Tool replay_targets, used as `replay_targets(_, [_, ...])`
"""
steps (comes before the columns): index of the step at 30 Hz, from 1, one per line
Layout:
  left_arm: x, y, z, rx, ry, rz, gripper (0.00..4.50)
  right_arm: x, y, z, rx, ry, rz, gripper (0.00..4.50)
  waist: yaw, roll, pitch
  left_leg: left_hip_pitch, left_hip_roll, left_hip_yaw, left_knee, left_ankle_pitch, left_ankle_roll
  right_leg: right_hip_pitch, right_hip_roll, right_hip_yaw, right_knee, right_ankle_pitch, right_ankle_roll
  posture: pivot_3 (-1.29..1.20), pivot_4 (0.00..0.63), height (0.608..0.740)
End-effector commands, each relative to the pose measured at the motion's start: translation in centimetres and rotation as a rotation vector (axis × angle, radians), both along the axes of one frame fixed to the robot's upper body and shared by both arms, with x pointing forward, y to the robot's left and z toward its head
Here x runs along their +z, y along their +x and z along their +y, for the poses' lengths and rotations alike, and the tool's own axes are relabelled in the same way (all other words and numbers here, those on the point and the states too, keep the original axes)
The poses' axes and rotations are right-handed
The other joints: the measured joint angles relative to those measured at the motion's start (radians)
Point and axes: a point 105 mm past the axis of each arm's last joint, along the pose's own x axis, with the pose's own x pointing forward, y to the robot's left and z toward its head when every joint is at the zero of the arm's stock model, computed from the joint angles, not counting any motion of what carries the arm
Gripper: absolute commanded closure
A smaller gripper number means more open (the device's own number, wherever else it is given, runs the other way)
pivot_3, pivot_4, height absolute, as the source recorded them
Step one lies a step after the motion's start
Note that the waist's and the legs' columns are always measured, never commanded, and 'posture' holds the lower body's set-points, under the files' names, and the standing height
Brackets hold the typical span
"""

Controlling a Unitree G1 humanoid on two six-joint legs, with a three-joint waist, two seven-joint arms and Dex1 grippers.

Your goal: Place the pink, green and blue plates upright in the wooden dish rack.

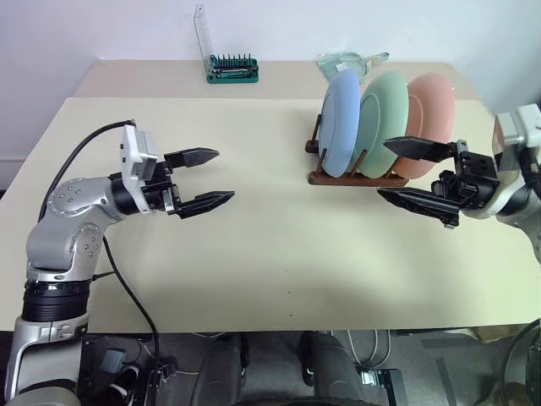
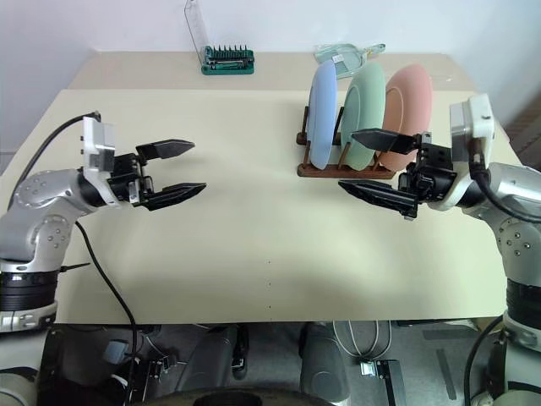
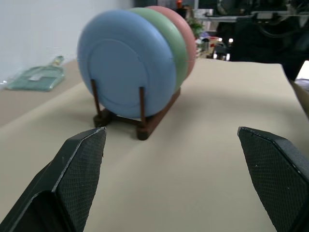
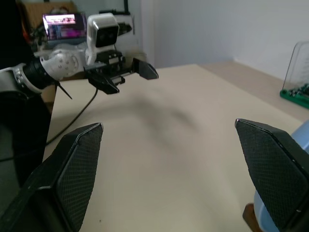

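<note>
Head views: wooden dish rack (image 1: pixel 359 173) on beige surface (image 1: pixel 254 254), holding three plates upright in row: blue plate (image 1: pixel 340 123), green plate (image 1: pixel 382 112), pink plate (image 1: pixel 429 110). Right tool (image 1: pixel 412 172) just beside rack, spread, empty. Left tool (image 1: pixel 204 178) well apart from rack, spread, empty. Green bit holder (image 1: pixel 232 69) at back of table, well left of rack.

Left wrist view: blue plate nearest, between rack pegs.

Right wrist view: left tool seen across surface.

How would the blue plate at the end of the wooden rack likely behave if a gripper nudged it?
The blue plate stands on edge, held only by thin pegs of the wooden rack, so a sideways nudge would probably tip it against the green plate. Being round, it could roll once out of its slot. It looks stiff and matte, so likely not very slippery.
</note>
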Motion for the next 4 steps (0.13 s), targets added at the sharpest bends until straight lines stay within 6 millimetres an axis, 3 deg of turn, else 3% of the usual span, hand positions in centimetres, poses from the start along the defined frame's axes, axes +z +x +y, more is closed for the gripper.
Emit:
replay_targets(1, [0.59,0.22,-0.62,-0.004,-0.008,-0.061,0.00,0.75,-0.69,0.24,-0.032,-0.039,-0.078,0.02,0.007,0.000,0.000,0.000,0.000,0.000,0.000,0.000,0.000,0.000,0.000,0.000,0.000,0.000,0.000,0.00,0.150,0.724])
replay_targets(4, [0.74,0.36,-1.17,-0.006,-0.020,-0.075,0.00,1.24,-0.46,0.30,-0.047,-0.042,-0.094,0.02,0.009,0.000,0.000,0.000,0.000,0.000,0.000,0.000,0.000,0.000,0.000,0.000,0.000,0.000,0.000,0.00,0.150,0.724])
